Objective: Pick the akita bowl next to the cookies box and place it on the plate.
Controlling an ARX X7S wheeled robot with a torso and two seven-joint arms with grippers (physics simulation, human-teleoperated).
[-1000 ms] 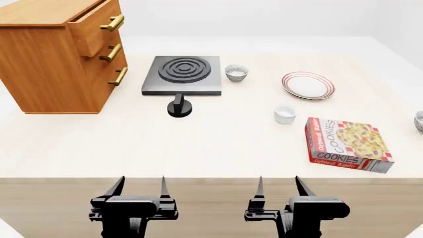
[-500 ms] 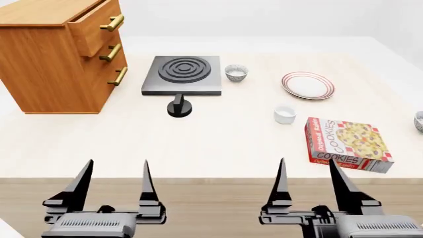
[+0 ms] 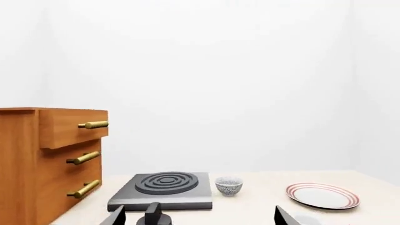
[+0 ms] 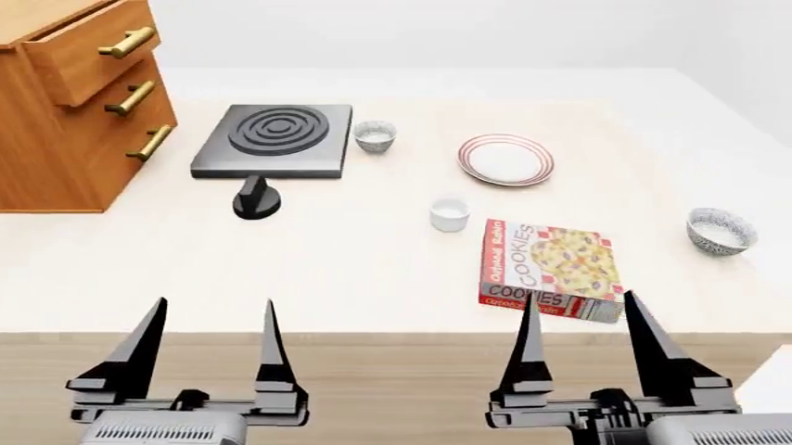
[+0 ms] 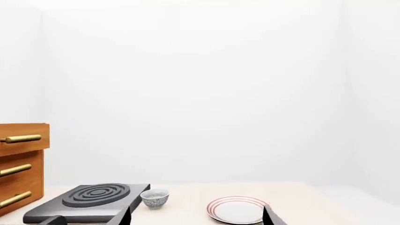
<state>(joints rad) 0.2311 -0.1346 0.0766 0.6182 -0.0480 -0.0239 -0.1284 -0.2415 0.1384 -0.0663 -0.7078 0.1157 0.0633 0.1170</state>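
Akita bowl (image 4: 721, 230): stands upright on the bench (image 4: 371, 250), at 3 o'clock from the cookies box (image 4: 551, 270), near but apart.
Second bowl (image 4: 374, 135): alike, beside the hotplate (image 4: 273, 141); not the target.
Handling: judged rigid, light, glazed and slippery, breakable.
Hold point: pinch across the rim wall, one finger inside, one outside.
Plate (image 4: 505, 159): at 12 o'clock from the box, bare.
Left gripper (image 4: 204, 357): fingers wide, holding nothing.
Right gripper (image 4: 592, 350): fingers wide, holding nothing.

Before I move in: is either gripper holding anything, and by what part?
Nothing is held. The left gripper and right gripper are both open and empty, short of the akita bowl beside the cookies box.
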